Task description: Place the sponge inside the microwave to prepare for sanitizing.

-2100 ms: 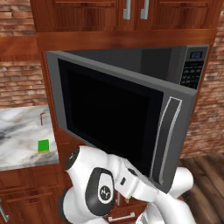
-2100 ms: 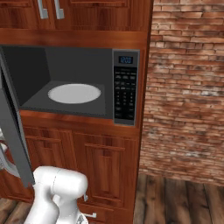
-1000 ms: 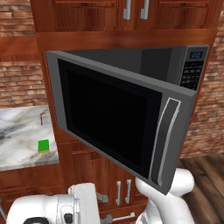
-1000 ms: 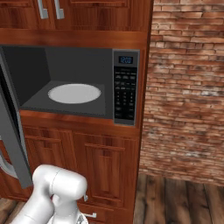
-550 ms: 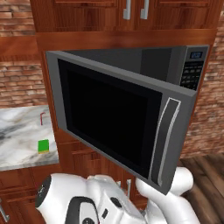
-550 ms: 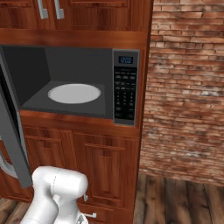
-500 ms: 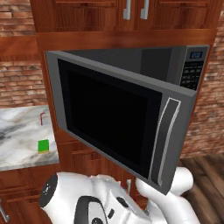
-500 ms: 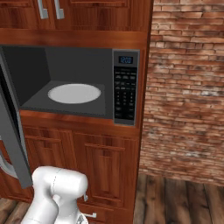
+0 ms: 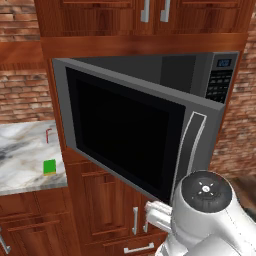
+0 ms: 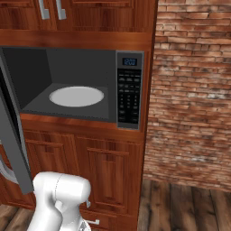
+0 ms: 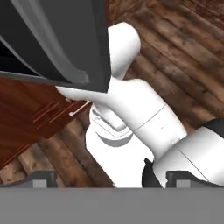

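Note:
The sponge [image 9: 49, 166] lies flat on the marble counter [image 9: 20, 160], left of the microwave [image 9: 150, 135] and well away from the arm. The microwave's dark glass door [image 9: 125, 135] stands swung open to the left, its curved grey handle [image 9: 192, 150] toward me. Inside, the pale turntable [image 10: 76, 96] is bare. My gripper [image 11: 116, 179] hangs in front of the open door, higher than its bottom corner [image 11: 87, 74], and faces the wooden floor. Its fingertips [image 11: 43, 177] stand wide apart, open, with nothing between them.
A thin red stick [image 9: 48, 134] lies on the counter behind the sponge. The keypad [image 10: 130, 97] is at the microwave's right. Wooden cabinet doors [image 10: 99, 171] sit below it, and a brick wall [image 10: 194, 90] stands to the right. The open door overhangs the arm's big joint [image 9: 205, 192].
In the left base view the arm's big white joint has swung from the lower left to the lower right, below the door handle. The door, the sponge and the counter have not moved.

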Robot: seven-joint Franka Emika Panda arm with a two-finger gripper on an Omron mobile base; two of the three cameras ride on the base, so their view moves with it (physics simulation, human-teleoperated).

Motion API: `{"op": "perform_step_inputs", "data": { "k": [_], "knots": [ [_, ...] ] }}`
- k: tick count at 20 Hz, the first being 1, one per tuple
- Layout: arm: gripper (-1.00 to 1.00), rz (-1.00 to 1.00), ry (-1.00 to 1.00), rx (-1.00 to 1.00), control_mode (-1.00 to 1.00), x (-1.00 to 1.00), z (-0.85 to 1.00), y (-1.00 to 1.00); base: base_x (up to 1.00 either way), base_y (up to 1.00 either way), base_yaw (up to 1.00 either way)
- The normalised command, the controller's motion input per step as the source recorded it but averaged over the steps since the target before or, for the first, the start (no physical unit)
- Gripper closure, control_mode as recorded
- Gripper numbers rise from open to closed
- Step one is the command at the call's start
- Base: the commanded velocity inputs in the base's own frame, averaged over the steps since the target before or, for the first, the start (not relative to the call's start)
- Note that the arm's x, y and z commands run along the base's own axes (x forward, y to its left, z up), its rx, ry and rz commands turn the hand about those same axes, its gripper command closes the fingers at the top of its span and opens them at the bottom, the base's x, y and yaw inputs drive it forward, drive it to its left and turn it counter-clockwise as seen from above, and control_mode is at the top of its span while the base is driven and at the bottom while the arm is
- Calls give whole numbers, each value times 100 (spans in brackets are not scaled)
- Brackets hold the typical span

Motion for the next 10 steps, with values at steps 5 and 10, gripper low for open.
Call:
{"op": "perform_step_inputs", "data": {
  "k": [5, 10],
  "knots": [
    [-100, 39, 6, 43, -100, -11, 26, -83, 0, 0, 0],
    [-100, 35, -9, 43, -100, -16, 13, -93, 0, 0, 0]
  ]
}}
